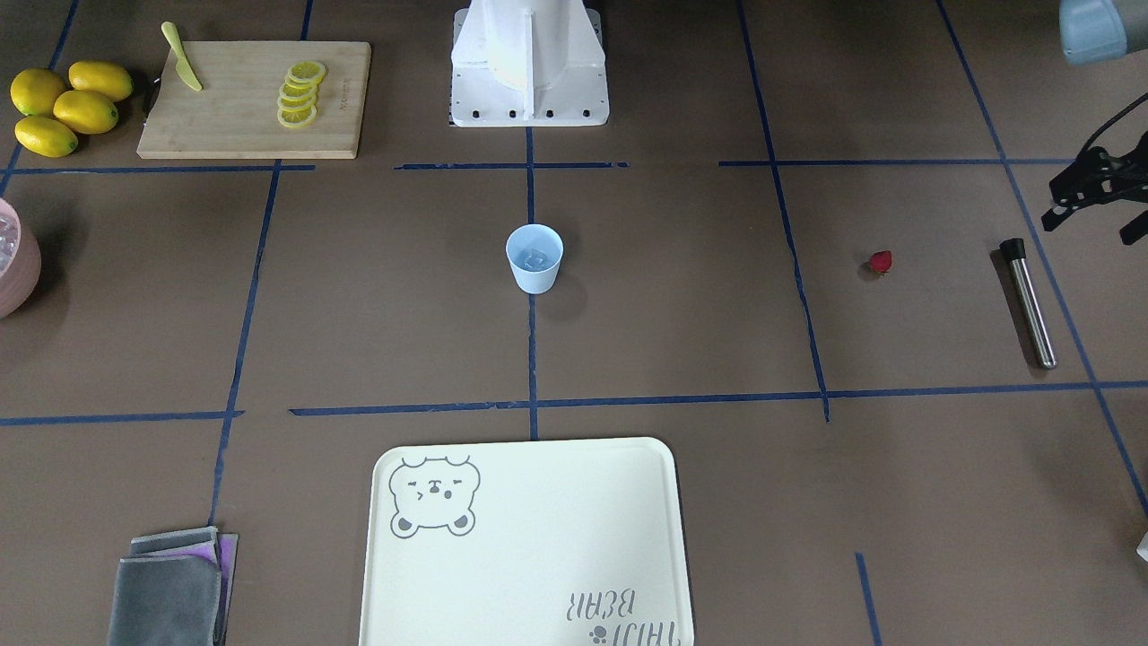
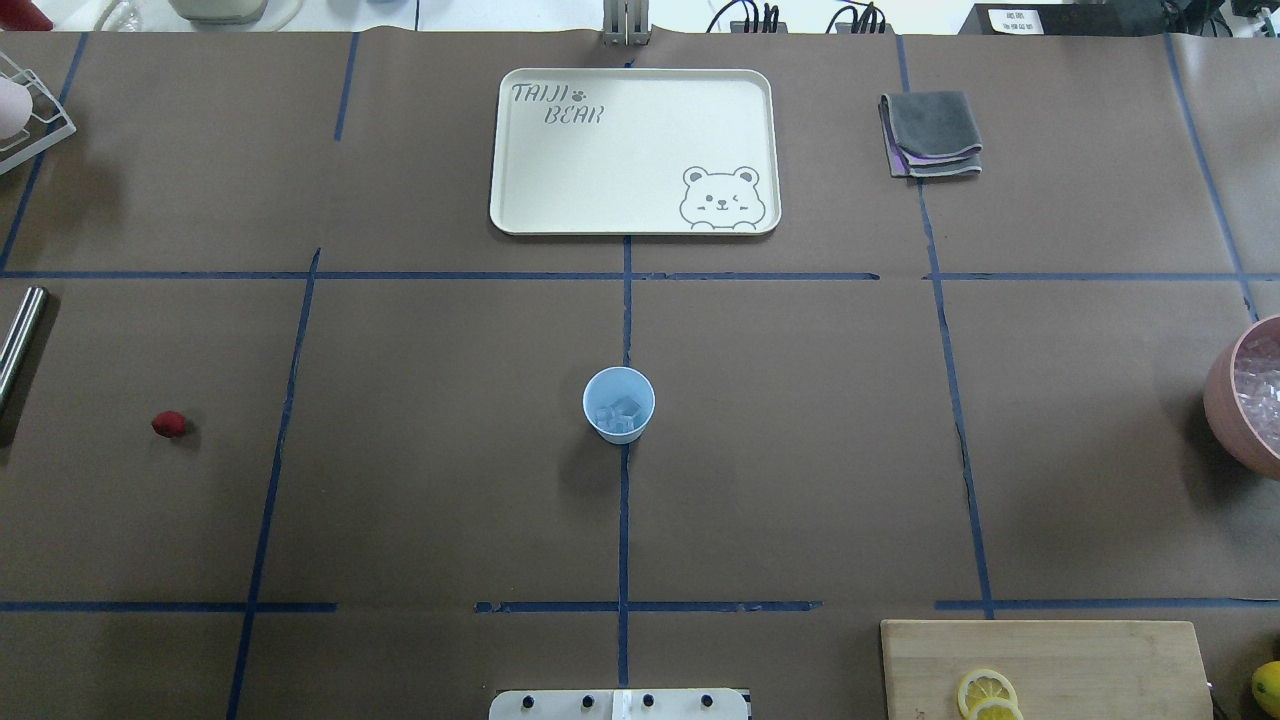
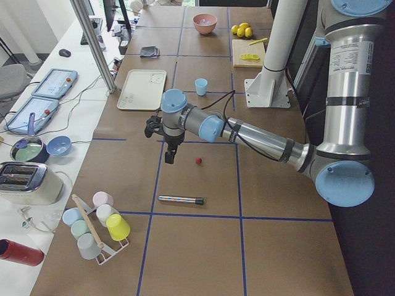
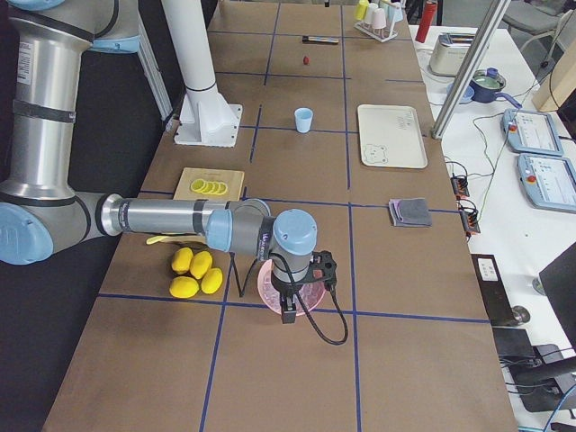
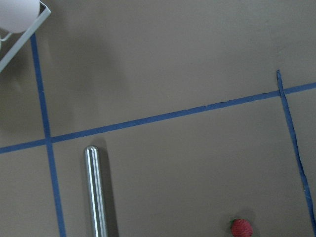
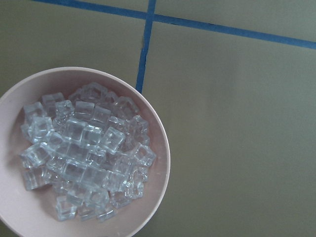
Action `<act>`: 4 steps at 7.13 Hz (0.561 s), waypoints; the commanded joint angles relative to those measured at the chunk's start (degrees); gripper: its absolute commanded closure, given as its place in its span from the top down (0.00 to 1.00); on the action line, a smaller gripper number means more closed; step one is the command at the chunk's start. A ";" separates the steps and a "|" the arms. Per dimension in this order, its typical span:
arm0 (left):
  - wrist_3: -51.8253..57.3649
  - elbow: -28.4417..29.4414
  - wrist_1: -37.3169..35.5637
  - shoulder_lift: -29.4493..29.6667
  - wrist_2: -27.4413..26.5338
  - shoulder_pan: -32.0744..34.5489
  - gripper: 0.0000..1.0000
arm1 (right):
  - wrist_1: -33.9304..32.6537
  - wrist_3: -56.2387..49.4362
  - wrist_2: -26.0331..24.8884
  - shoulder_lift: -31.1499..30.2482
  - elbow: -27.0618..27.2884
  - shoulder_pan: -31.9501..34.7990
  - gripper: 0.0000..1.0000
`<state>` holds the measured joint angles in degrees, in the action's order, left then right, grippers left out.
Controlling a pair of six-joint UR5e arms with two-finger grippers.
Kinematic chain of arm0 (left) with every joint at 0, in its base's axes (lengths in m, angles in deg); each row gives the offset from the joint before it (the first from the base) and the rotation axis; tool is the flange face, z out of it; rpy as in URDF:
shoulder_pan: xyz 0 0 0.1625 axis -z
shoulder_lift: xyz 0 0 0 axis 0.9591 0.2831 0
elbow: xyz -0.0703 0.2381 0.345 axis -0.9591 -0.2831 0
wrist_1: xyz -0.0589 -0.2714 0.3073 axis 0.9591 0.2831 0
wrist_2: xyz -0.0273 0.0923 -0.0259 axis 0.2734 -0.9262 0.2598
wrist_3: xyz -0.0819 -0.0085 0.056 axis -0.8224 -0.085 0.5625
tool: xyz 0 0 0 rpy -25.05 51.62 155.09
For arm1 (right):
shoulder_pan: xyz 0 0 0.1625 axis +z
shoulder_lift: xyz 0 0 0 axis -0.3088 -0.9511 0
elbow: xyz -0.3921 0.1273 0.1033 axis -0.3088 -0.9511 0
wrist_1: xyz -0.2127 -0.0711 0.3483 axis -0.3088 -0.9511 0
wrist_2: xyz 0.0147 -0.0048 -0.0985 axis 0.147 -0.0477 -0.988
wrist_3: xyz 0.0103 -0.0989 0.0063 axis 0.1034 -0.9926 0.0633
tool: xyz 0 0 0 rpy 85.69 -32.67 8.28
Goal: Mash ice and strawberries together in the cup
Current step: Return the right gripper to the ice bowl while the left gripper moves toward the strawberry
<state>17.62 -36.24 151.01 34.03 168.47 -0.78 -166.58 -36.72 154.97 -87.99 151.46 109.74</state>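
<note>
The light-blue cup (image 1: 535, 280) stands upright at the table's middle with a few ice chunks (image 2: 620, 412) inside. More ice (image 6: 84, 148) fills the pink bowl (image 2: 1225, 395) on my right. The small dark-red strawberry (image 1: 881, 262) lies alone on the brown table on my left, and shows low in the left wrist view (image 5: 241, 228). My left gripper (image 1: 1085, 229) hangs above the table beside the strawberry, fingers apart and empty. My right gripper (image 4: 292, 310) hovers over the pink bowl; it is open.
A steel muddler rod (image 1: 1030, 305) lies past the strawberry on the left. A cream bear tray (image 2: 520, 215) lies at the far side, with folded grey cloths (image 2: 930, 135) beside it. A cutting board (image 1: 224, 126) with lemon slices (image 1: 299, 94), a knife and whole lemons (image 1: 67, 108) is on my near right.
</note>
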 commanded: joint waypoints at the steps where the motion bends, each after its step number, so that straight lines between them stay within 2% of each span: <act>1: -11.98 -0.36 9.01 -2.50 -4.24 -7.69 1.00 | 0.85 0.58 -0.09 -0.24 0.01 0.01 0.99; 3: -24.22 0.78 17.56 -4.35 -13.27 -18.76 1.00 | 0.85 0.49 -0.09 -0.33 -0.08 0.01 0.99; 4: -28.88 1.13 18.64 -4.27 -15.23 -22.90 1.00 | 0.85 0.49 -0.18 -0.33 -0.08 0.01 0.99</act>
<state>-5.16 -35.65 166.92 30.09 156.86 -18.18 -165.73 -36.22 154.88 -88.30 151.39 109.74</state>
